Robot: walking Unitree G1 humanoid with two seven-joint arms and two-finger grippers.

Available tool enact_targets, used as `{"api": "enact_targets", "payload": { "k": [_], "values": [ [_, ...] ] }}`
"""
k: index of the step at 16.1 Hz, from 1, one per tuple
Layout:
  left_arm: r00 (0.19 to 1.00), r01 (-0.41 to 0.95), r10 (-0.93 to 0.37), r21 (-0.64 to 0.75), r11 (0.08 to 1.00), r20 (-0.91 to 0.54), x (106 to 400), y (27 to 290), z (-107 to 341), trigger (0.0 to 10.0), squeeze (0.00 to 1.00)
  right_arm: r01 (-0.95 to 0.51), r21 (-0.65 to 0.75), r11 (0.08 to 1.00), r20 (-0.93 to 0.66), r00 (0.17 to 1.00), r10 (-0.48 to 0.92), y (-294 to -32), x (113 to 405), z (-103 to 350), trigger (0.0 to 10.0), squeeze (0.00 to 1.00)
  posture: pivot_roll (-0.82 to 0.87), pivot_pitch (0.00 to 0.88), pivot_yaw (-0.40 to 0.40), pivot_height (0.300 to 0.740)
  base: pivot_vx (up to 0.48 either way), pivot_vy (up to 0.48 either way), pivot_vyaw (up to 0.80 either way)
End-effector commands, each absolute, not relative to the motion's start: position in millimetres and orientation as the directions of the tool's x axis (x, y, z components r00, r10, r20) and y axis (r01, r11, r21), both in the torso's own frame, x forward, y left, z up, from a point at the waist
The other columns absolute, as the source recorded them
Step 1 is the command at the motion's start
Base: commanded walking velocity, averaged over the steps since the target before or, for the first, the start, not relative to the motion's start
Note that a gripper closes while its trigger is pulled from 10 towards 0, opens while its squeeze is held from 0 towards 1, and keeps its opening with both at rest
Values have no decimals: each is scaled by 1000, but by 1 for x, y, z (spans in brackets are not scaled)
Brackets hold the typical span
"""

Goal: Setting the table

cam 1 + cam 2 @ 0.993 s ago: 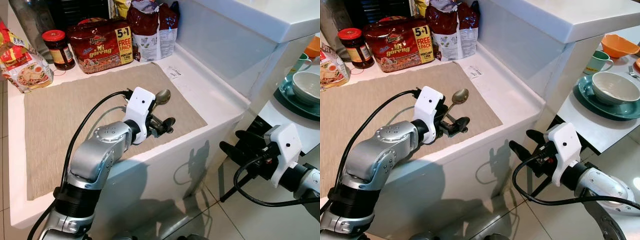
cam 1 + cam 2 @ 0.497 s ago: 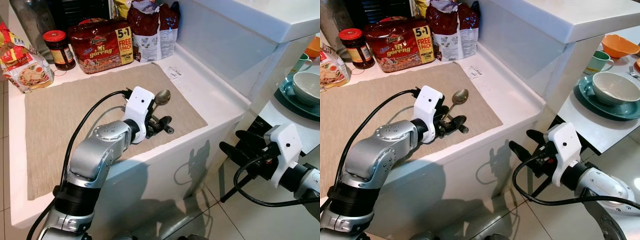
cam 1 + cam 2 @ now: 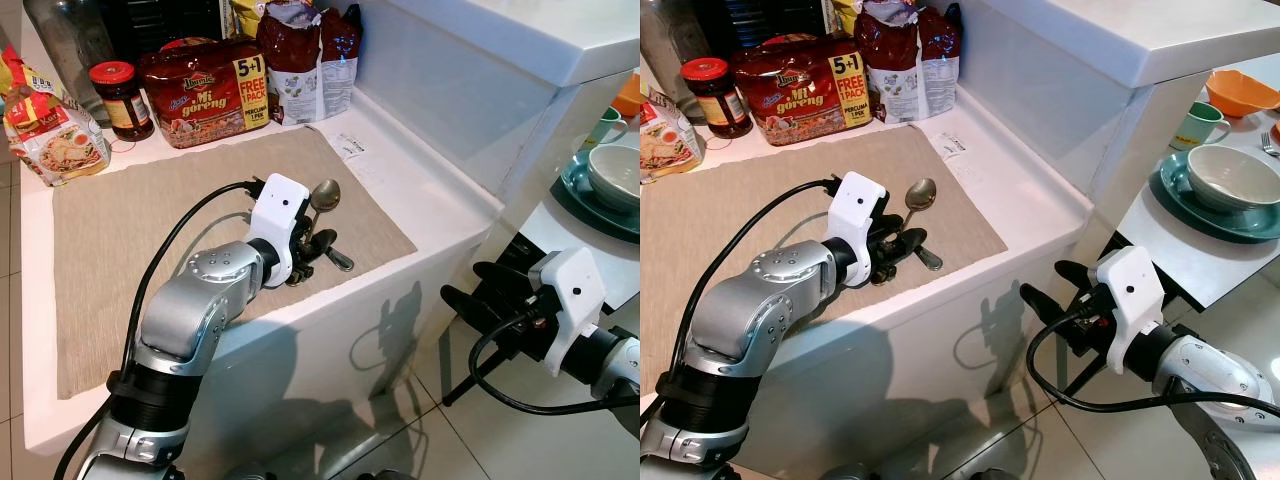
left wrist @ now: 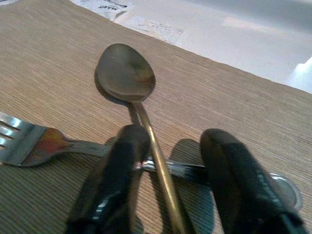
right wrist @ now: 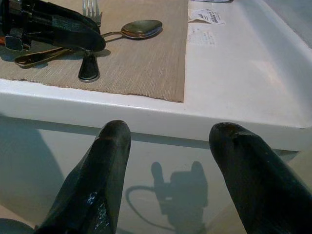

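1. Spoon (image 4: 126, 73) and fork (image 4: 29, 143) lie crossed on the beige placemat (image 3: 130, 230), near the white counter's (image 3: 440, 190) front edge.
2. Left gripper (image 4: 168, 187) hovers with fingers parted, straddling the spoon's handle without clamping it.
3. Right gripper (image 5: 170, 180) hangs spread and empty in front of the counter's front edge.

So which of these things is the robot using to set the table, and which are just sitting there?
For the job:
- spoon
- fork
- placemat
- left pincer, open over the cutlery

Just lying about:
- noodle pack
- jar
- red snack bag
- receipt
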State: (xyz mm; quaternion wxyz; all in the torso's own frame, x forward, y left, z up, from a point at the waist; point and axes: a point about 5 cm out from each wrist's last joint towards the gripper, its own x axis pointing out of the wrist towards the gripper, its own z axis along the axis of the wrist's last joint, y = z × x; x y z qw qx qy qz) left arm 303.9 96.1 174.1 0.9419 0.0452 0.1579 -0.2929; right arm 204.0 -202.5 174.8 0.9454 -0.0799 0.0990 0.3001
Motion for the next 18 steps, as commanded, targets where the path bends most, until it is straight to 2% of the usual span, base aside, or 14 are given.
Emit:
{"api": "enact_targets", "payload": {
  "k": [1, 6, 12, 15, 17, 18],
  "values": [
    [771, 560, -524, -7, 829, -362, 304, 96, 167, 0, 0, -582, -121, 804, -232, 804, 547, -203, 201, 179, 10000, 0, -7, 6, -13, 740, 0, 0, 0],
    [784, 552, -515, 8, 834, -347, 307, 95, 169, 0, 0, -578, -129, 806, -234, 807, 542, -204, 203, 179, 10000, 0, -7, 7, -16, 740, 0, 0, 0],
    [837, 511, -493, 14, 860, -238, 314, 96, 181, 0, 0, -566, -145, 812, -236, 816, 527, -205, 205, 180, 10000, 0, -9, 9, -19, 740, 0, 0, 0],
    [846, 532, -532, -22, 847, -27, 315, 90, 209, 0, 0, -540, -153, 828, -211, 836, 506, -209, 208, 184, 10000, 0, -14, 13, -22, 740, 0, 0, 0],
    [851, 525, -525, -19, 851, -5, 316, 91, 213, 0, 0, -540, -153, 828, -210, 836, 507, -208, 208, 184, 10000, 0, -13, 14, -23, 740, 0, 0, 0],
    [851, 524, -523, 34, 851, -40, 315, 93, 208, 0, 0, -541, -152, 827, -207, 836, 509, -207, 208, 184, 10000, 0, -13, 14, -23, 740, 0, 0, 0]
  ]
}}
